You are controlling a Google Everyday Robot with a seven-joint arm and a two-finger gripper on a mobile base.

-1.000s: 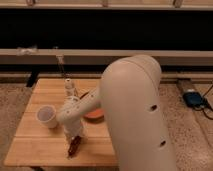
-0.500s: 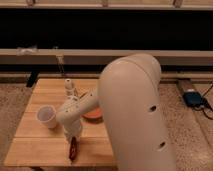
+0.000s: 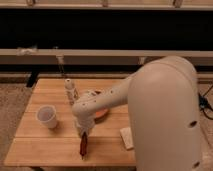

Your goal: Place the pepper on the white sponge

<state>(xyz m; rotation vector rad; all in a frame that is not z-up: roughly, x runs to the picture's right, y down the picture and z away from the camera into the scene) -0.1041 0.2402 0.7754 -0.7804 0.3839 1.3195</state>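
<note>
The pepper (image 3: 83, 145) is slim and dark red. It hangs upright, point down, over the front part of the wooden table (image 3: 45, 145). My gripper (image 3: 82, 135) is shut on its upper end, just below my pale wrist. The white sponge (image 3: 126, 137) lies flat on the table to the right of the pepper, about a pepper's length away. Its right side is hidden by my large arm housing (image 3: 165, 115).
A white paper cup (image 3: 46, 117) stands at the left. A small bottle (image 3: 70, 91) stands behind my wrist. An orange bowl (image 3: 101, 114) sits mid-table, partly behind my arm. The table's front edge is just below the pepper.
My gripper and the pepper have moved to the right, toward the sponge. The pepper now hangs upright. The cup, bottle and bowl have not moved.
</note>
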